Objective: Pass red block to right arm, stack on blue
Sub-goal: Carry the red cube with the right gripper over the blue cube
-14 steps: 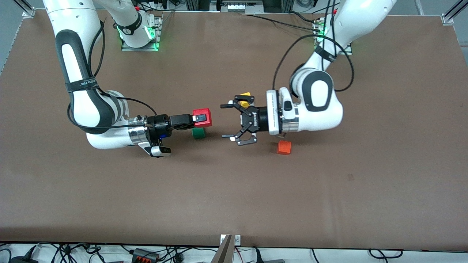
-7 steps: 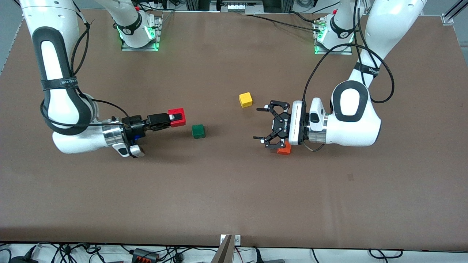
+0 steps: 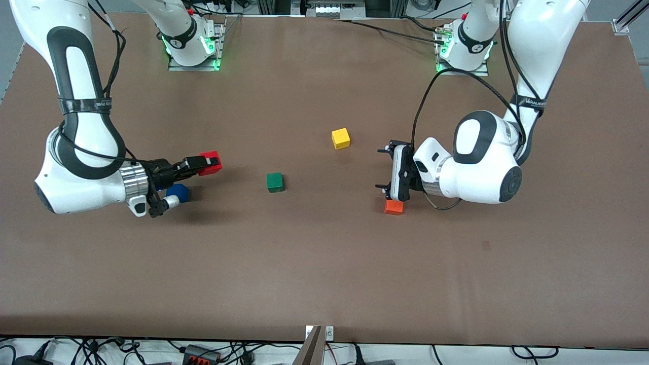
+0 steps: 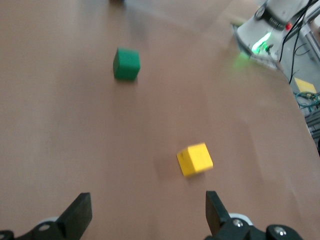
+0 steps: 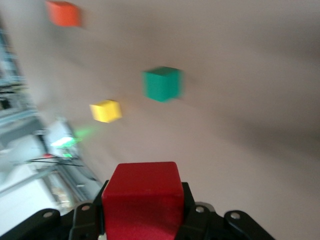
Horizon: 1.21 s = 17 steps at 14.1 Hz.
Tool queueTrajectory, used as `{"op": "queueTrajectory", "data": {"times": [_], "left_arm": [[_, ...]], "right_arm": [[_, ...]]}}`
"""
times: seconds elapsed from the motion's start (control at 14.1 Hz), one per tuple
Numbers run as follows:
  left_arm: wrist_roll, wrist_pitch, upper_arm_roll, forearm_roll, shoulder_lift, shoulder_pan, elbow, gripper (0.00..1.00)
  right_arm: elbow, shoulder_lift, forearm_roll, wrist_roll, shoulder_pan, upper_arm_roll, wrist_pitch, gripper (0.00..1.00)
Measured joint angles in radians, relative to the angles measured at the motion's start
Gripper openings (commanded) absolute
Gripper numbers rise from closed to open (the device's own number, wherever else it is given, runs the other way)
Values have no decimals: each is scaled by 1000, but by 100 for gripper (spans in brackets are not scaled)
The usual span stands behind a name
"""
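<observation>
Blue block point(image 3: 178, 192): partly covered by the right gripper point(image 3: 205, 163) and wrist in the front view; most of it shows.

Orange block point(image 3: 393, 207): upper edge hidden under the left gripper point(image 3: 388, 169) in the front view; smeared by blur in the right wrist view.

Red block point(image 5: 142, 205): lower part cut off by the edge of the right wrist view.

Left gripper fingers point(image 4: 79, 215): only the tips enter the left wrist view; the rest is cut off.

Green block point(image 5: 162, 84) and yellow block point(image 5: 106, 111): edges blurred in the right wrist view.
</observation>
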Motion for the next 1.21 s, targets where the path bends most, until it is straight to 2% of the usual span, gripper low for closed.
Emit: {"op": "queueTrajectory", "data": {"times": [0.21, 0.5, 0.71, 0.85, 0.99, 1.21], "left_arm": [[-205, -49, 16, 213, 0, 16, 2, 100], [-428, -124, 39, 477, -12, 57, 41, 100], [-618, -226, 49, 650, -37, 66, 96, 100], [-824, -290, 49, 717, -64, 65, 118, 100], [-1000, -353, 48, 725, -104, 63, 130, 100], [-1112, -451, 59, 723, -143, 63, 217, 100]], "right_arm": [[18, -7, -226, 82, 4, -1, 48, 0], [18, -17, -412, 228, 18, -1, 100, 0], [-12, -38, -528, 327, 50, -1, 191, 0], [-76, -76, -593, 397, 74, -1, 285, 0], [-144, -110, -631, 454, 90, 0, 365, 0], [-213, -134, -649, 480, 94, -2, 470, 0]]}}
